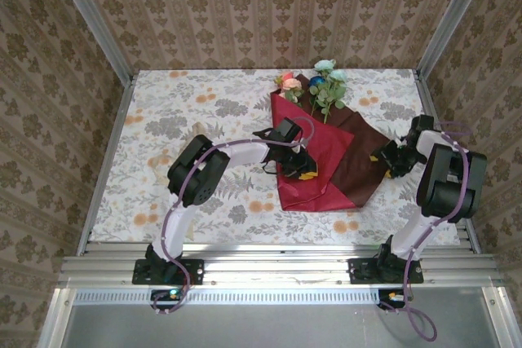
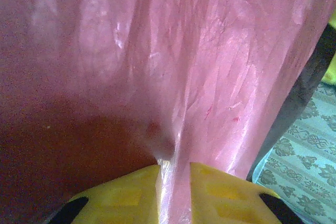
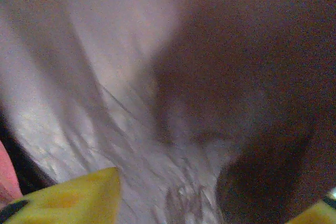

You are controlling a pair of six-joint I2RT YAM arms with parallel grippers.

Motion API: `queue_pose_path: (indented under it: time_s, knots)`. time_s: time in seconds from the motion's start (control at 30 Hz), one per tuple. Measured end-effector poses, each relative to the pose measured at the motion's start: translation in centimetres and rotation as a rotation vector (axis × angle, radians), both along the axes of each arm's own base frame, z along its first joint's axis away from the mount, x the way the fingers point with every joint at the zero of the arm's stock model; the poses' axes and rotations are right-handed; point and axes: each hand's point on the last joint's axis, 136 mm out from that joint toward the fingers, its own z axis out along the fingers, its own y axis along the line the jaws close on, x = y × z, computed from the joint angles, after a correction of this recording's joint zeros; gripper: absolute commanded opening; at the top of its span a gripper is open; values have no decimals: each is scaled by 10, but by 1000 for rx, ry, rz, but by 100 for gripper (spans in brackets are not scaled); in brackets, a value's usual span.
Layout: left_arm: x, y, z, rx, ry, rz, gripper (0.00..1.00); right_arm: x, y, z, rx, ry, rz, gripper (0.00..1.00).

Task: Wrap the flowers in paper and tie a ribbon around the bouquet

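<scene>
The paper (image 1: 316, 183) lies mid-table, its bright red face folded over a dark maroon part on the right. The flowers (image 1: 322, 83) stick out from its far end, with pink and pale blue blooms and green leaves. My left gripper (image 1: 300, 165) is over the red fold. In the left wrist view this gripper (image 2: 173, 174) is part open around a ridge of the paper (image 2: 210, 51). My right gripper (image 1: 382, 158) is at the maroon edge. Its yellow fingers stand wide apart (image 3: 210, 198), with crumpled paper (image 3: 131, 129) lying across the gap. The ribbon lies on the table to the left, partly under my left arm.
A flower-printed tablecloth (image 1: 188, 112) covers the table. Metal frame rails (image 1: 106, 160) run along both sides and the near edge, with patterned walls behind. Mostly bare cloth lies to the left of the paper.
</scene>
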Motion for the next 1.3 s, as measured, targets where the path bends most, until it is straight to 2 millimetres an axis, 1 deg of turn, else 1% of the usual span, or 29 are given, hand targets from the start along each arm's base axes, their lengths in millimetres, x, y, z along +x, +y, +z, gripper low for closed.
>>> queue_pose_path:
  time_s: [0.03,0.07,0.1,0.2,0.23,0.3,0.33,0.37,0.4,0.43,0.47,0.5,0.57,0.63,0.7,0.73,0.8,0.87,0.93,1.03,1.1,1.13,1.17,1.23,1.3]
  knots:
    - [0,0,0,0,0,0,21,5,-1,1,-4,-22,2,12]
    - [0,0,0,2,0,-1,21,9,-1,2,-6,-40,2,4]
    - [0,0,0,3,0,-3,21,12,-2,3,-11,-55,2,0]
    - [0,-1,-1,5,4,-7,21,13,-1,11,-28,-99,-3,0]
    - [0,-2,-1,4,6,-8,21,12,1,19,-49,-123,-2,0]
    - [0,-2,-1,6,8,-8,21,11,5,40,-93,-175,5,0]
    - [1,-2,0,6,8,-8,21,12,9,55,-121,-211,15,0]
    - [1,-2,0,7,9,-9,21,14,16,77,-158,-271,34,0]
    - [1,-2,-1,8,9,-9,21,16,25,94,-180,-319,55,0]
    - [1,-2,-1,8,10,-9,21,18,38,115,-208,-376,82,0]
    - [1,-2,-1,8,10,-9,21,21,58,139,-222,-442,126,0]
    - [1,-3,-1,8,9,-11,21,24,73,157,-229,-490,160,0]
    - [1,-3,-1,7,7,-13,21,29,120,198,-214,-600,260,0]
    - [2,-4,-1,4,3,-13,22,29,161,221,-188,-657,350,0]
    - [5,-5,1,-5,-8,-10,24,26,194,229,-159,-674,431,0]
    - [6,-5,1,-8,-13,-6,26,24,206,229,-146,-673,463,0]
    - [10,-1,2,-4,-26,9,31,24,224,224,-127,-662,505,0]
    - [14,9,7,9,-40,41,32,25,232,218,-122,-645,524,0]
    - [19,27,21,18,-58,89,32,28,235,213,-115,-630,531,0]
    - [23,59,48,-10,-72,182,30,36,240,212,-104,-620,537,0]
    - [24,79,55,-29,-68,243,28,40,242,213,-100,-622,538,0]
    - [23,86,53,-34,-58,269,27,41,243,216,-97,-627,541,0]
    - [21,90,46,-34,-42,288,25,42,244,217,-96,-631,541,0]
    - [14,92,25,-19,3,312,24,43,248,222,-91,-642,547,0]
    - [7,90,1,7,53,325,23,43,253,227,-80,-652,554,0]
